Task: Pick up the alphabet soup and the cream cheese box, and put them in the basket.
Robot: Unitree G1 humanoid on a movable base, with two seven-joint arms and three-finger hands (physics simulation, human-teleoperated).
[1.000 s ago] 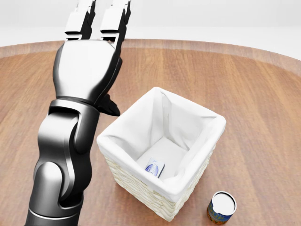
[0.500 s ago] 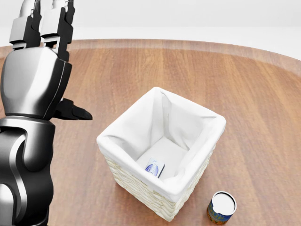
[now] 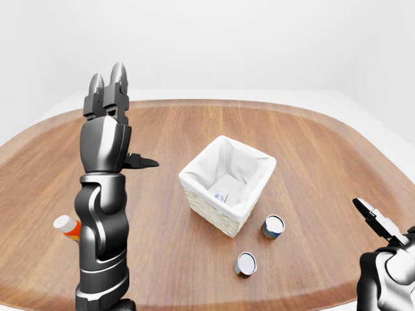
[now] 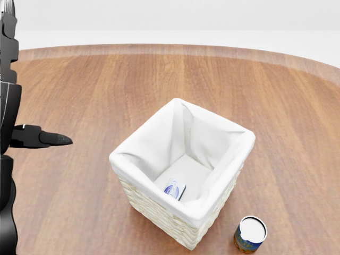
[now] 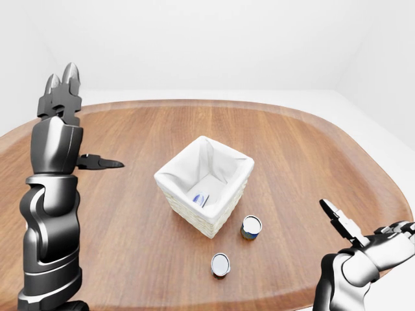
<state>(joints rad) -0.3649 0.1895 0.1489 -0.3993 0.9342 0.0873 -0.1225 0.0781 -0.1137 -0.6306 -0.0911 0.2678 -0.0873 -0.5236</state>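
The cream cheese box (image 4: 175, 188) lies inside the basket (image 4: 212, 204), leaning on edge against the liner, well right of the raised left hand (image 3: 107, 123), whose fingers are spread and empty. Two cans stand upright on the tabletop (image 3: 194, 123) below the basket in the left-eye view; the farther can sits just beside it. The right hand (image 5: 363, 243) hovers open, low right.

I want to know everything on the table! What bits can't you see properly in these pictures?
- Small box inside the basket: the wall covers its lower part; label too small to read, head view.
- Two cans: labels too small, left-eye view.
- Orange bottle: partly behind the left arm.
- Right hand: fingers cut off by the right-eye view's edge.
- Left hand: mostly cut off in the head view.
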